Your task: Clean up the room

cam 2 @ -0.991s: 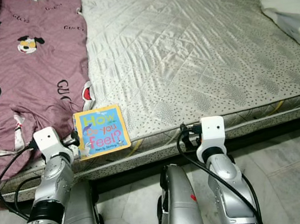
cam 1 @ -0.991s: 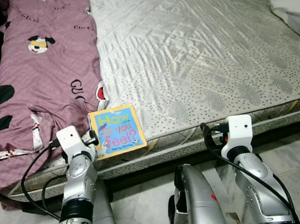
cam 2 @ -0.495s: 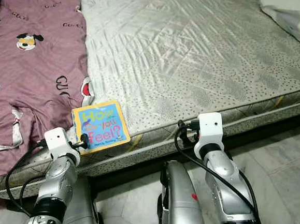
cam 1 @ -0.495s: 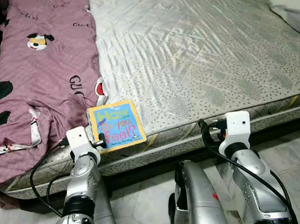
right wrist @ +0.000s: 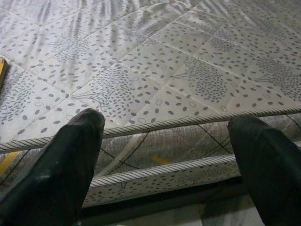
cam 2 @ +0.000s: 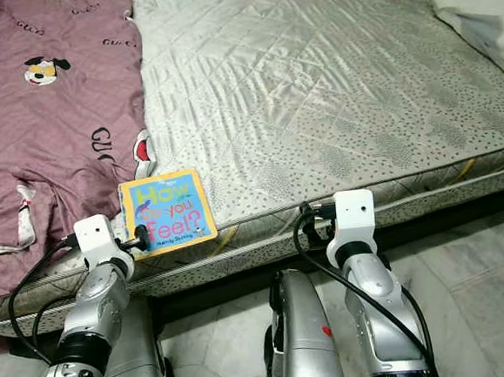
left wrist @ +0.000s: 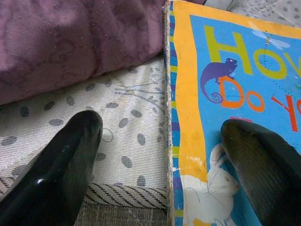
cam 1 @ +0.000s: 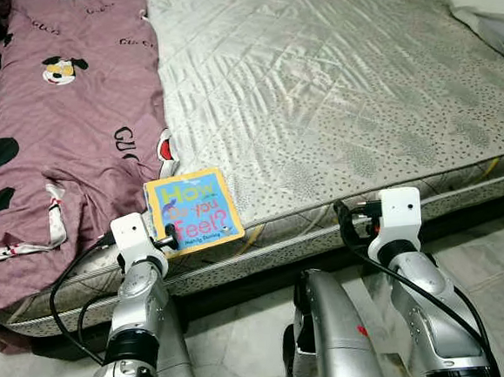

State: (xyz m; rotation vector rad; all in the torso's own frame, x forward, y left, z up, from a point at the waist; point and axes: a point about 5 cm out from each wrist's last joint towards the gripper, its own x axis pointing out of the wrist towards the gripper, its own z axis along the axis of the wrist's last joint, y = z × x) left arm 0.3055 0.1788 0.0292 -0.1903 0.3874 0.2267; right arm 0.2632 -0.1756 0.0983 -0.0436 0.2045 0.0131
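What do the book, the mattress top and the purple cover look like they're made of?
Book: thick board with a glossy printed cover; its raw layered edge shows in the left wrist view. Mattress: quilted, satiny fabric with a grey dotted print, stitched seams and corded edging. Purple cover: soft matte cloth, probably cotton, creased and printed with cartoons.

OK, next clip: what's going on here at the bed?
The robot stands at the edge of a bare mattress. Its left gripper is open at the near corner of a children's picture book lying by the mattress edge, one finger over the cover, the other over the mattress beside it. A purple blanket lies next to the book. The right gripper is open, facing the mattress side.
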